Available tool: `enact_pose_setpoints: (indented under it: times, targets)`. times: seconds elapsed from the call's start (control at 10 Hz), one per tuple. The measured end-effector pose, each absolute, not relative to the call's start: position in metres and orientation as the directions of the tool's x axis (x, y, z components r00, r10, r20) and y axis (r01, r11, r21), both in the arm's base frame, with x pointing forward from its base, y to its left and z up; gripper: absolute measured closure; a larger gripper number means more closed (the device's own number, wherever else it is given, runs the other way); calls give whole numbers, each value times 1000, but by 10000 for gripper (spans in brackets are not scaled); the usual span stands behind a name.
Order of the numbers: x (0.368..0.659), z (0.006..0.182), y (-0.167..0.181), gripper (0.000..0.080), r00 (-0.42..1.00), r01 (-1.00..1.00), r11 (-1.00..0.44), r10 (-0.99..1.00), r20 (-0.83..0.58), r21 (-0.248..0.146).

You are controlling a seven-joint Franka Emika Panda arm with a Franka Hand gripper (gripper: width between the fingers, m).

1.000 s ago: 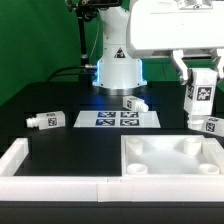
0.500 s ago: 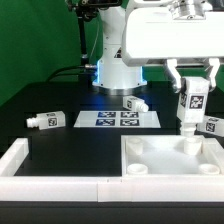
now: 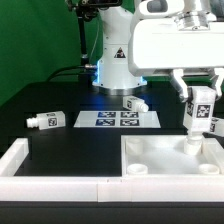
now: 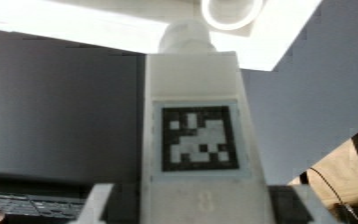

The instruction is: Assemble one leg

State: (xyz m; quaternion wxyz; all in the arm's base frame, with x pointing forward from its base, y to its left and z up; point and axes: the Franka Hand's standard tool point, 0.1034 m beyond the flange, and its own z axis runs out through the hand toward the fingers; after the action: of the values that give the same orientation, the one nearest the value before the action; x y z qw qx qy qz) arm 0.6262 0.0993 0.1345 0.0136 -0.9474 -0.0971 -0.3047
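The leg [image 3: 201, 110] stands upright in my grip with its black-and-white tag turned to the exterior camera. Its narrow lower end is down at the rear round socket [image 3: 190, 144] of the white panel [image 3: 165, 166], on the exterior view's right. From there I cannot tell whether the tip touches the socket or hangs just above it. In the wrist view the leg [image 4: 197, 100] fills the middle of the picture, tag toward the lens. Its far tip sits close beside the socket [image 4: 240, 12] in the pale panel [image 4: 87, 20].

My gripper [image 3: 200, 93] is closed onto the leg's upper part, with one finger [image 3: 183, 90] showing on either side of it.

A second leg [image 3: 214, 126] lies just beside the held one at the exterior view's right edge, partly hidden. A third leg [image 3: 135, 103] lies on its side on the black table [image 3: 60, 95], just behind the marker board [image 3: 118, 119]. A fourth leg [image 3: 45, 119] lies near the board, toward the exterior view's left. A white L-shaped wall [image 3: 18, 155] sits at the front, on the exterior view's left, and my own base [image 3: 115, 65] rises behind the board.
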Motion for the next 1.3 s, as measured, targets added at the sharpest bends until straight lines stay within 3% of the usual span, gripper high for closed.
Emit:
enact_pose_setpoints:
  times: [0.7, 1.0, 1.3]
  targets:
    - [633, 101, 120, 512, 795, 207, -978, 183, 578, 25]
    - [640, 100, 126, 512, 775, 218, -976, 192, 602, 30]
    - [638, 101, 115, 512, 781, 249, -966, 240, 577, 64]
